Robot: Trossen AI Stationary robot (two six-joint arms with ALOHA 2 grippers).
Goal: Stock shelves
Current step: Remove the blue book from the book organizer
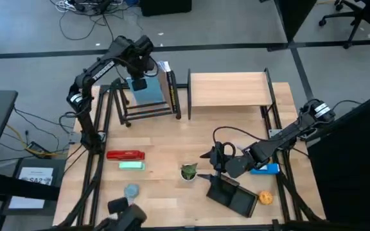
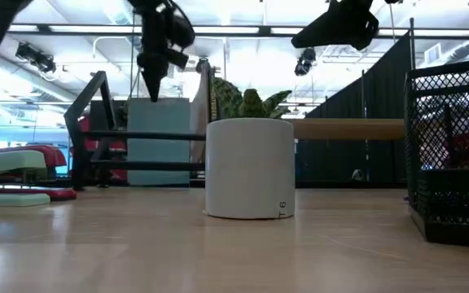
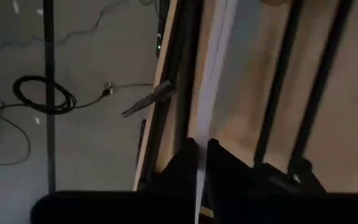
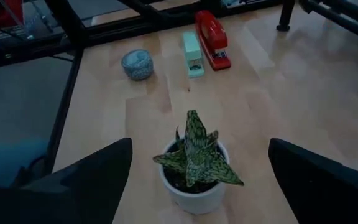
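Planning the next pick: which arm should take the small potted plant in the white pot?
Right. The right gripper is open, fingers either side of the plant; the left gripper is at the black metal-tube rack, pinching a light blue book.

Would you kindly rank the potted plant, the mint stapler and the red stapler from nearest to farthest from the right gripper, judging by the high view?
From the right gripper, jaws open:
1. Potted plant, just to its left.
2. Mint stapler, farther left, mid-table.
3. Red stapler, slightly beyond it toward the left edge.
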